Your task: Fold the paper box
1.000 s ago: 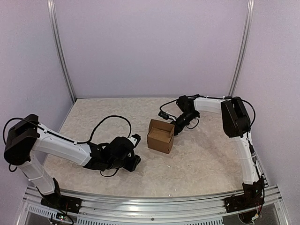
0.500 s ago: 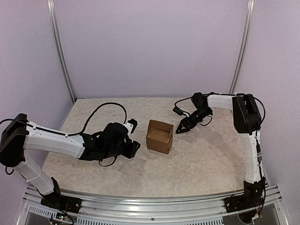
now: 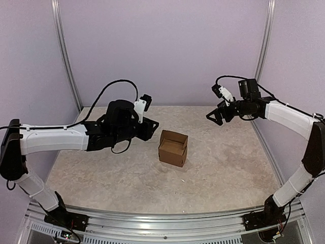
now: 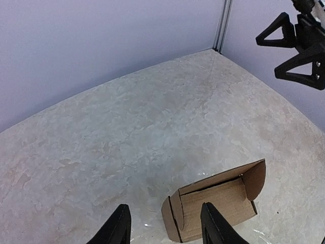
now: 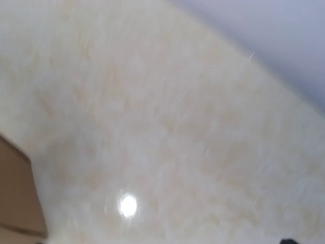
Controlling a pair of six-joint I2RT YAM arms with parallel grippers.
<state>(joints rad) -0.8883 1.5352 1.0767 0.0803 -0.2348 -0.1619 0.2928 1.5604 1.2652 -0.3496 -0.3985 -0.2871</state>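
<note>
The paper box (image 3: 173,148) is a small brown cardboard box standing on the table with its top open and one flap up. In the left wrist view the box (image 4: 218,203) lies below and just beyond my left gripper (image 4: 165,227), whose jaws are open and empty. From above, the left gripper (image 3: 154,128) hovers to the left of the box, raised off the table. My right gripper (image 3: 214,118) hangs high at the back right, well clear of the box, jaws spread wide and empty. It also shows in the left wrist view as the right gripper (image 4: 269,55).
The marbled tabletop (image 3: 127,178) is bounded by pale walls and two metal posts (image 3: 68,66) at the back corners. The right wrist view is blurred, showing tabletop and a brown edge of the box (image 5: 15,198) at lower left.
Both arms have risen and pulled back from the box. The right gripper has let go and opened wide. The box has stayed in place.
</note>
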